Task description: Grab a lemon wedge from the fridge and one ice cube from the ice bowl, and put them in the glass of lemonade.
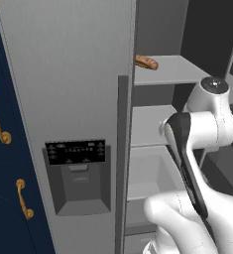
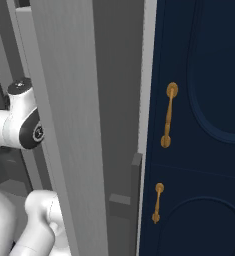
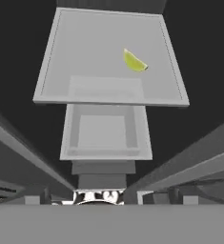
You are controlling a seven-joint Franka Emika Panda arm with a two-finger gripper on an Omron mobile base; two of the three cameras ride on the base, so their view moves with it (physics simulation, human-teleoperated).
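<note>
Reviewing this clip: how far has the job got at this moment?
Done: the fridge stands open, its inner shelves exposed. In hand: the hand view looks down on the lemon wedge, lying untouched on a grey shelf, so the reach for it is underway and nothing is gripped. Left: grasp the wedge, fetch an ice cube, and put both into the lemonade glass.

The fridge (image 1: 63, 99) stands with its left door shut across the left and middle of the left base view, the dispenser recess (image 1: 78, 176) low on it. Right of that door, shelves (image 1: 152, 124) are stacked, a bread roll (image 1: 146, 62) on the top one. In the hand view, the lemon wedge (image 3: 134, 62) lies upper right on a shelf, a bin (image 3: 104, 131) below it.
</note>
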